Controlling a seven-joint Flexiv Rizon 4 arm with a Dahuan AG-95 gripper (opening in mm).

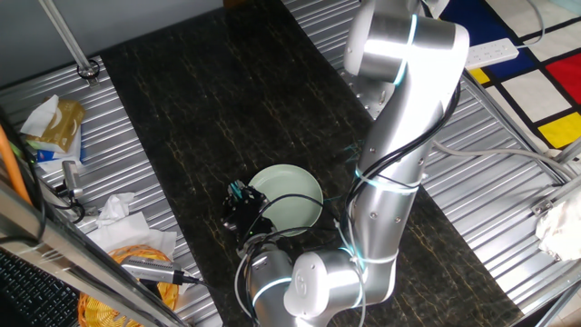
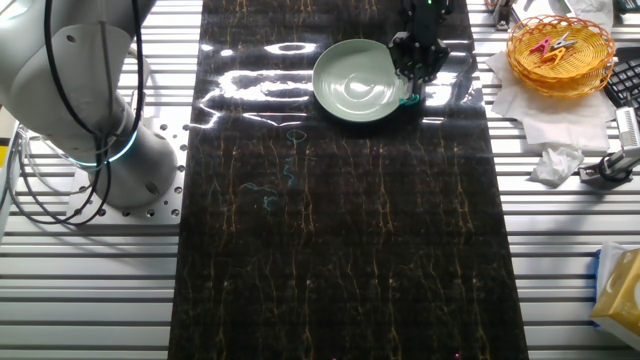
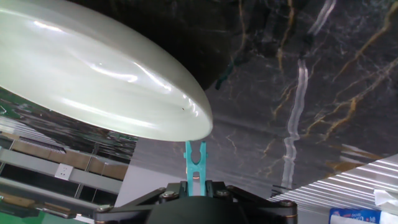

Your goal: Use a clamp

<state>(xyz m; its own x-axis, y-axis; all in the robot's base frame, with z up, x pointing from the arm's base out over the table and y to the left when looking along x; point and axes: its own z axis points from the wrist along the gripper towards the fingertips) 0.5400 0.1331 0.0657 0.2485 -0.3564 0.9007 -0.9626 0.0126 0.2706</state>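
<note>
In the other fixed view, the silver-white jointed robot arm (image 2: 85, 95) occupies the left edge, its base standing on the ribbed metal table (image 2: 330, 300) beside the long black marble-patterned mat (image 2: 340, 230). Further right, the pale green round plate (image 2: 358, 82) lies on the mat near its far end. The black two-finger gripper (image 2: 412, 78) is positioned at the plate's right rim. Right of the mat, an orange woven basket (image 2: 560, 45) holding small coloured clips rests on white paper, with a crumpled white tissue (image 2: 555, 163) nearby. In the hand view, the plate (image 3: 93, 68) fills the upper left, and the small teal plastic clamp (image 3: 195, 163) projects from the gripper (image 3: 195, 186) at bottom centre. The gripper's fingers are closed on the clamp's rear end. The clamp's two prongs point toward the plate's rim and lie just beside it; contact cannot be confirmed. In one fixed view, the clamp (image 1: 239, 191) appears as a teal speck at the gripper (image 1: 241, 207), just left of the plate (image 1: 290, 195).
</note>
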